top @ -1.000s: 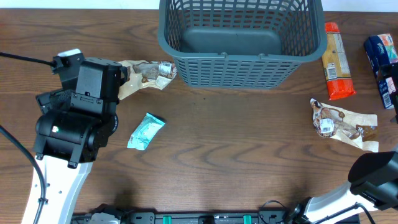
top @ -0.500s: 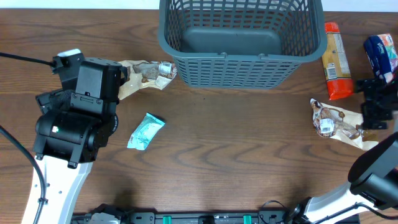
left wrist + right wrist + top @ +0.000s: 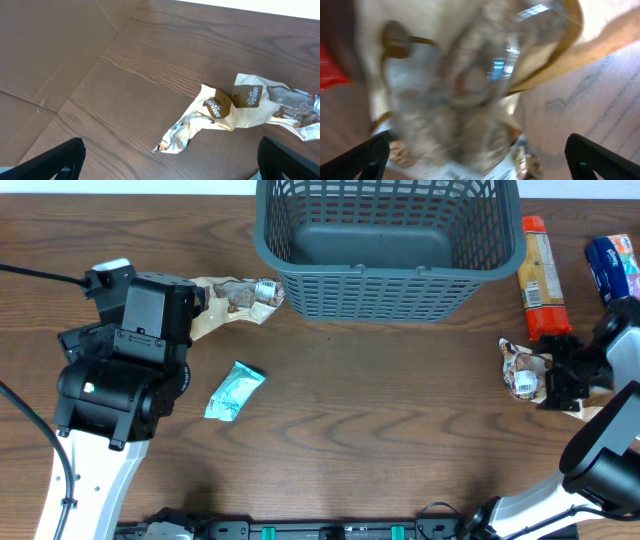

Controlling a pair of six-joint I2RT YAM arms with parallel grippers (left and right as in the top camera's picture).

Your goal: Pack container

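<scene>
Container (image 3: 380, 292) stood at the far edge of the bench (image 3: 380, 410), the right gripper (image 3: 556, 376) open over a tan packet (image 3: 522, 372), the left gripper (image 3: 172, 162) open near a second packet (image 3: 240, 107).

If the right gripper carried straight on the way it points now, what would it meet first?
The crinkled beige-and-clear plastic snack packet on the brown wooden table: it fills the right wrist view between the fingers of the open right gripper. Distance is unclear: that view is blurred.
</scene>
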